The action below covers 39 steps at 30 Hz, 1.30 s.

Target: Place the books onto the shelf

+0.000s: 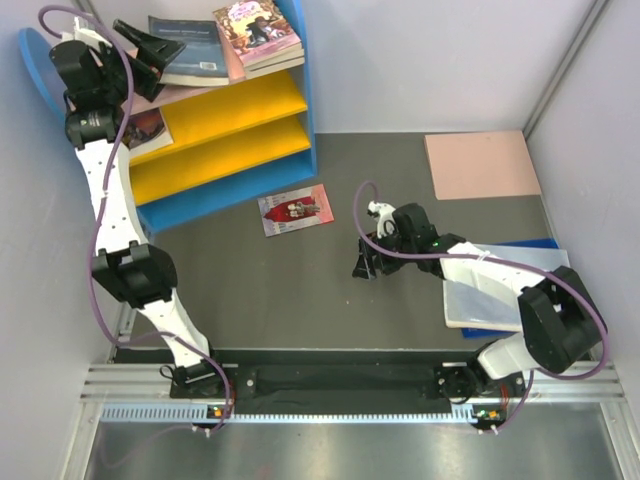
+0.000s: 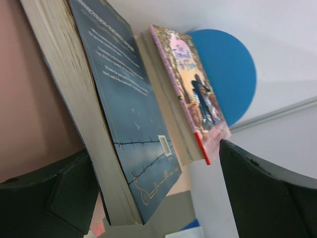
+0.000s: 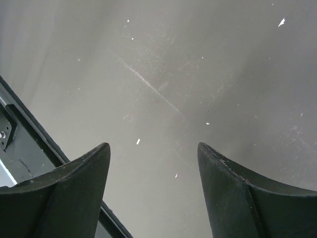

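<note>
Up at the shelf [image 1: 305,95], the left end effector [image 1: 160,62] stands wide open at the near end of the pink top board [image 1: 190,92]. The navy book [image 1: 195,52] lies flat on that board with its end reaching in between the fingers. In the left wrist view its page edge sits right against one finger [image 2: 54,198], though I cannot tell whether they touch. The other finger is well clear of it, so nothing is clamped.

Just beyond the navy book, on the same board, the pink-purple book [image 1: 258,30] lies on top of at least one more book whose cover is hidden. This pile is further from the end effector and out past the fingertips.

The orange-brown book [image 1: 150,128] lies on the upper yellow board [image 1: 235,105], partly hidden by the left arm.

The red-white book [image 1: 295,209] lies flat on the grey surface [image 1: 300,300] just in front of the shelf's foot.

The right end effector [image 1: 366,270] points down at bare surface, its fingers set apart with nothing between them. The red-white book is near it but apart, off toward the shelf and the left arm's side.

The right forearm crosses over the pale pad [image 1: 500,295], and the pink board [image 1: 483,165] lies beyond that, toward the back wall.
</note>
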Each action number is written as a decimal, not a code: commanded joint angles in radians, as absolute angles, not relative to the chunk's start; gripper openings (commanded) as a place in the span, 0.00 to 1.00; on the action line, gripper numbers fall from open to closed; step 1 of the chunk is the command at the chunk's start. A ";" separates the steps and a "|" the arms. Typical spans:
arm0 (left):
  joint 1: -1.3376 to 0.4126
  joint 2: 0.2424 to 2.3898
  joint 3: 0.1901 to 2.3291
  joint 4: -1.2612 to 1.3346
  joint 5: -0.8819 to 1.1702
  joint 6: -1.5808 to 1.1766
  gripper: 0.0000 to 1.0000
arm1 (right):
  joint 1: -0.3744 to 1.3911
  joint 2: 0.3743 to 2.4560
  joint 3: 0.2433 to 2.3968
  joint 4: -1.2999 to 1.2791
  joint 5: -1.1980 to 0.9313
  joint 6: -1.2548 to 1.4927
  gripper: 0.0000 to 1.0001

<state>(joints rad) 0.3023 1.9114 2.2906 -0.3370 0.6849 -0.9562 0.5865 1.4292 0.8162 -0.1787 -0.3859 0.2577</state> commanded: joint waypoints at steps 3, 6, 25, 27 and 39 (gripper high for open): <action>0.305 1.784 2.283 -0.425 0.541 -0.735 0.99 | 0.601 1.397 0.807 -0.132 -0.396 0.268 0.71; 0.292 1.789 2.309 -0.485 0.529 -0.688 0.98 | 0.603 1.401 0.811 -0.124 -0.400 0.273 0.71; 0.155 1.887 2.433 -0.563 0.377 -0.592 0.99 | 0.604 1.393 0.792 -0.129 -0.408 0.281 0.71; 0.158 1.884 2.434 -0.586 0.341 -0.578 0.99 | 0.606 1.390 0.788 -0.127 -0.408 0.279 0.71; 0.118 1.772 2.359 -0.620 0.017 -0.310 0.99 | 0.607 1.407 0.776 -0.100 -0.423 0.293 0.71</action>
<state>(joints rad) 0.1505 1.8797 2.3814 -0.6468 0.1856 -0.4618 0.5880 1.4261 0.7830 -0.1539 -0.4023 0.2771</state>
